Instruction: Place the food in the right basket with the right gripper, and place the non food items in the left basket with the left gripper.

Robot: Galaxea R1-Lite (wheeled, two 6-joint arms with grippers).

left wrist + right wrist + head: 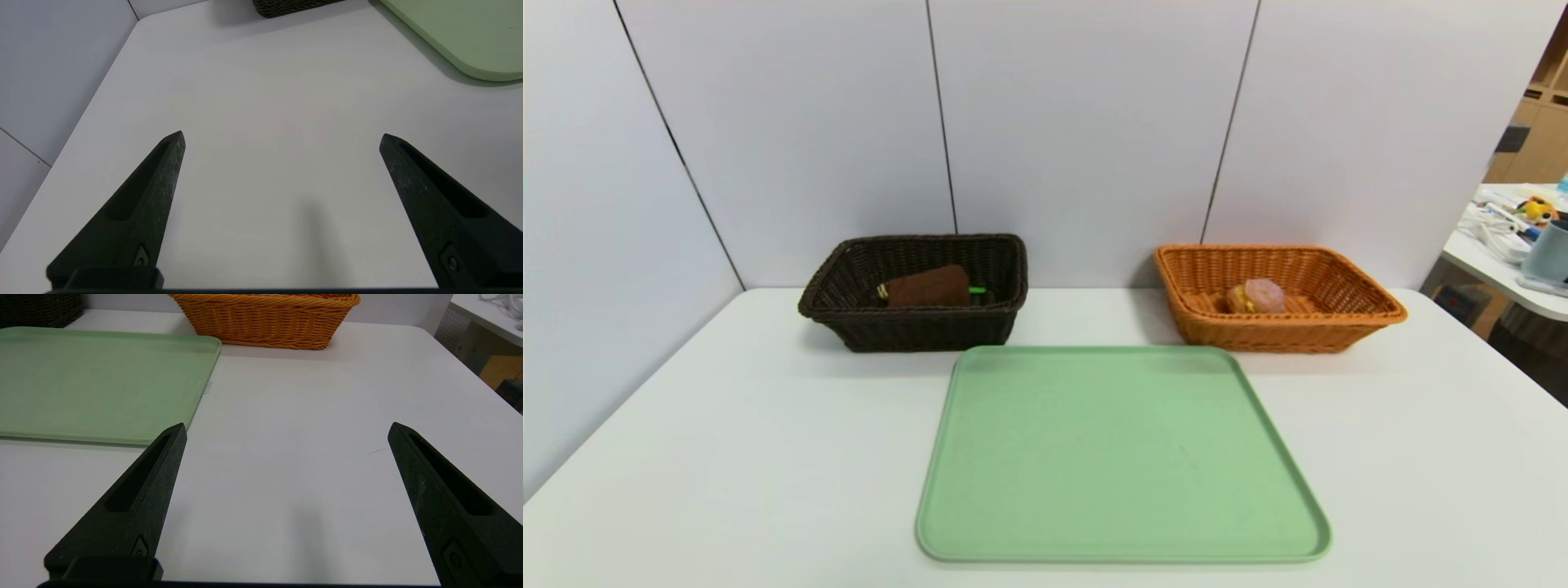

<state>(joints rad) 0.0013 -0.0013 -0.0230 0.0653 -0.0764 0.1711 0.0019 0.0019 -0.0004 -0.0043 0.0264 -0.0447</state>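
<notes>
Left gripper (282,141): over the white table (727,457), fingers spread wide, nothing between them. Dark brown basket (923,331) lies beyond it, toward the wall (1086,122); green tray (1119,457) lies to its right and farther out, well apart from the fingertips.

Contents of the dark brown basket: folded brown towel (929,288), lying over the pasta spoon (977,290). Green handle shows at the towel's right side, a bit of yellow at its left; middle of the spoon is hidden.

Right gripper (288,430): over the table's right part, likewise wide open and holding nothing. Orange basket (1282,331) stands beyond it, against or near the wall (contact cannot be told). The tray is to this gripper's left. Bun (1262,296), pink on top with yellow filling, rests inside the orange basket, well away from the gripper.
</notes>
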